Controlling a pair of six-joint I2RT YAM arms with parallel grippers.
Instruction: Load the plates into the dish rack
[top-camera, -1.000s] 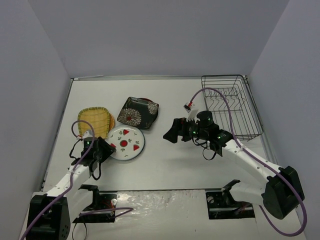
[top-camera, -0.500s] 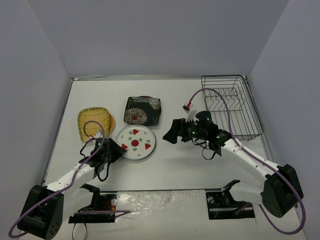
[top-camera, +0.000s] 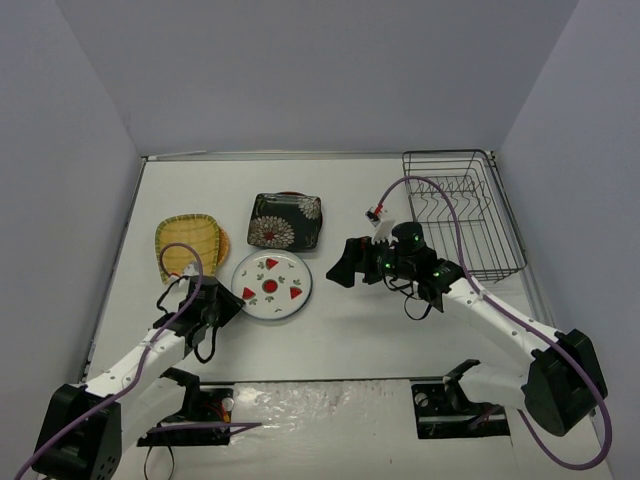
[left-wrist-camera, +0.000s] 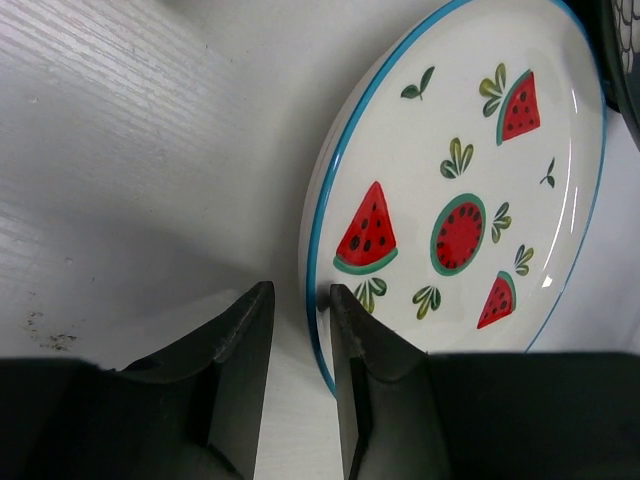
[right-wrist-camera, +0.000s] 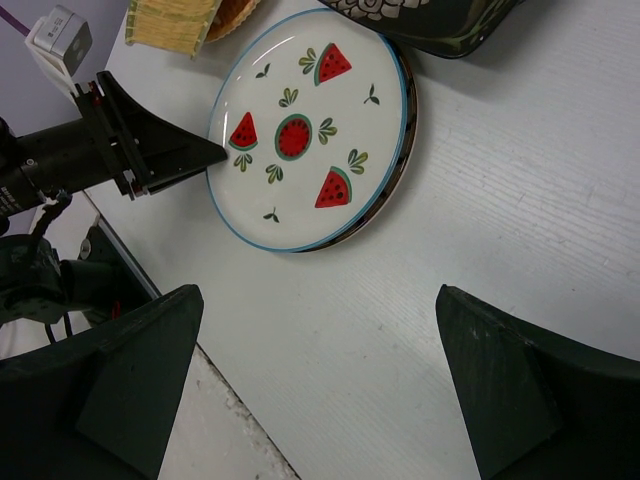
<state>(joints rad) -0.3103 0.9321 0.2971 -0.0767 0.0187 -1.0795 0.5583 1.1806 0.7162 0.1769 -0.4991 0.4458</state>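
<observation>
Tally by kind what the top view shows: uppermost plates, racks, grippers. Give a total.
Uppermost plates: 3 (watermelon, black floral, yellow)
Racks: 1
Grippers: 2 (left, right)
Total: 6

Watermelon plate (top-camera: 271, 285) lies flat mid-table; black floral plate (top-camera: 286, 220) behind it, yellow woven plate (top-camera: 186, 243) left; empty wire dish rack (top-camera: 461, 210) far-right corner.
</observation>
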